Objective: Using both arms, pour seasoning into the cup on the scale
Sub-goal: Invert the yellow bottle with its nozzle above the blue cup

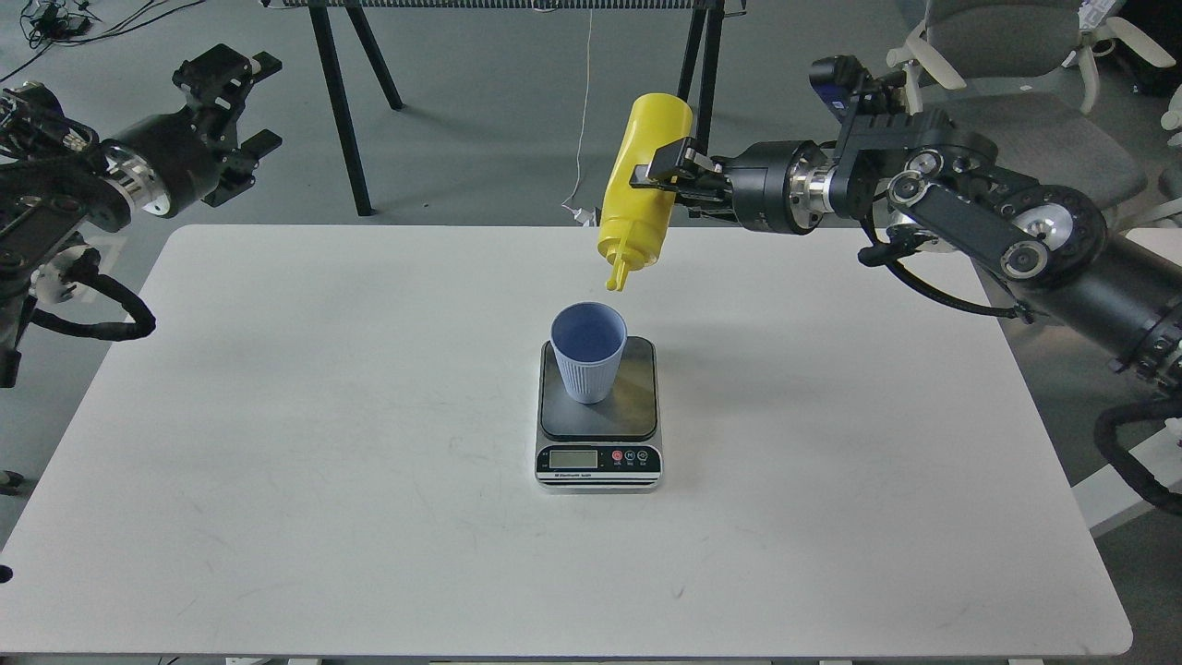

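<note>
The light blue ribbed cup (588,356) stands upright on the dark platform of the scale (637,406) at the table's middle. My right gripper (665,175) is shut on the yellow seasoning bottle (642,189), which hangs nearly upside down with its nozzle pointing down, just above and slightly right of the cup's rim. My left gripper (242,102) is open and empty, held in the air beyond the table's far left corner.
The white table (277,443) carries only the scale and cup. Black stand legs (342,111) and a hanging white cable are behind the table. An office chair (1016,102) stands at the back right.
</note>
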You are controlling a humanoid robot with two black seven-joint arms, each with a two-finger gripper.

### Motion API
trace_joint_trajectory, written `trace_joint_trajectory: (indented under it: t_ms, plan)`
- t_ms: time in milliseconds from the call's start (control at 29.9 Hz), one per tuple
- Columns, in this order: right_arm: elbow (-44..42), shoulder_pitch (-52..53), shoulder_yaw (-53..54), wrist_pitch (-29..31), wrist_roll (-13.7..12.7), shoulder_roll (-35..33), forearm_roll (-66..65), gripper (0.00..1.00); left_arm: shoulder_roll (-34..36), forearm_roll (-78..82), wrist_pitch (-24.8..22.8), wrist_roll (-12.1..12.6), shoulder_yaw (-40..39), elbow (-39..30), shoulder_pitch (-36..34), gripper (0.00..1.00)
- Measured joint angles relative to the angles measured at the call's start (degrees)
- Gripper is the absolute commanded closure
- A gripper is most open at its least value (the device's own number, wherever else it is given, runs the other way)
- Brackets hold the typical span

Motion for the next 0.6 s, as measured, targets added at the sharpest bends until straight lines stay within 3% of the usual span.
trace_joint_trajectory:
  t_ms: [602]
  plan:
    - [-0.23, 4.77, -3.13, 0.00, 0.59, 4.57, -13.61, 0.62, -0.15, 0.06, 0.00, 0.00, 0.00, 0.00, 0.22, 0.01]
